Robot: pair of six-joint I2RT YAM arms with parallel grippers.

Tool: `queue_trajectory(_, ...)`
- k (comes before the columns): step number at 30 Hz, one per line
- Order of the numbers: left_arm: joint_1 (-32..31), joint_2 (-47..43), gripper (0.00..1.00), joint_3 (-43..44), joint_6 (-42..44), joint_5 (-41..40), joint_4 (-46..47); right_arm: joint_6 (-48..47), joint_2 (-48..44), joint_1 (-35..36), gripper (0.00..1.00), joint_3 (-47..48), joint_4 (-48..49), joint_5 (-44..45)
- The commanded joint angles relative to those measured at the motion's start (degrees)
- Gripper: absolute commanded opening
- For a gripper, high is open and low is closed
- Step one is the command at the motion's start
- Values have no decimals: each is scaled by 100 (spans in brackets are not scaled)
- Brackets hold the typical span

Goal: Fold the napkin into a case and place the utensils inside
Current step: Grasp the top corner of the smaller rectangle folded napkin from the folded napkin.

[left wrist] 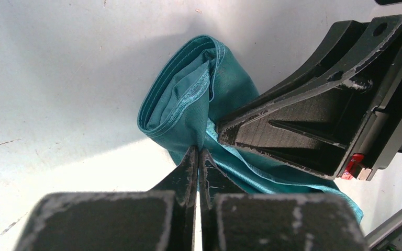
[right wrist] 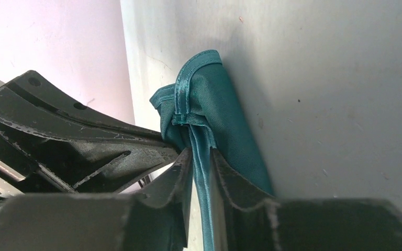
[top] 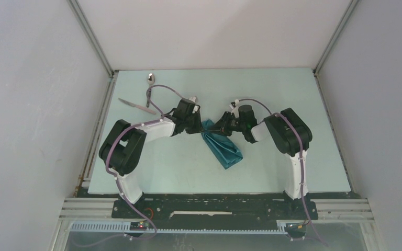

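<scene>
The teal napkin lies folded into a long narrow bundle at mid-table, running from the grippers toward the near right. My left gripper is shut on its far end, with the tips pinched on the bunched cloth. My right gripper meets it from the other side at the same end. Its jaws stand slightly apart, and the hemmed edge of the napkin runs loosely between them. The spoon and the knife lie at the far left of the table.
The table mat is pale green, with white walls close on the left, right and back. The left arm's cable arches over the spoon's handle. Both arm bases sit at the near edge.
</scene>
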Motion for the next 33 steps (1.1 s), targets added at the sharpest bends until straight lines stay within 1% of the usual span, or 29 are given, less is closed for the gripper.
queue_trajectory(1,27,-294,0,46,-13,38,11,2,-41,-80,22,122,168,58)
queue_trajectory(4,22,-269,0,69,-5,90,19,18,172,-44,17,354,83,47)
queue_trajectory(9,27,-230,0,118,11,124,14,90,449,53,16,724,30,29)
queue_trajectory(13,25,-194,0,190,11,122,-14,38,702,229,19,1114,-166,109)
queue_trajectory(16,27,-129,0,278,-3,138,-61,204,904,419,21,1288,1,143)
queue_trajectory(19,47,-61,0,339,-77,134,-137,146,787,496,25,1273,-72,244)
queue_trajectory(21,62,-31,0,388,-94,82,-259,52,571,398,28,1102,-129,190)
queue_trajectory(22,75,-29,0,405,-91,45,-319,-64,416,308,29,1017,-323,180)
queue_trajectory(25,81,-48,7,438,-33,-86,-516,-443,-107,136,34,795,-950,-31)
queue_trajectory(27,83,-133,18,391,-45,-96,-558,-772,-504,69,37,709,-1548,-106)
queue_trajectory(30,80,-346,34,300,-138,16,-542,-1336,-1144,43,47,619,-2554,-66)
queue_trajectory(33,75,-562,45,256,-179,136,-661,-1987,-1740,54,50,556,-3527,60)
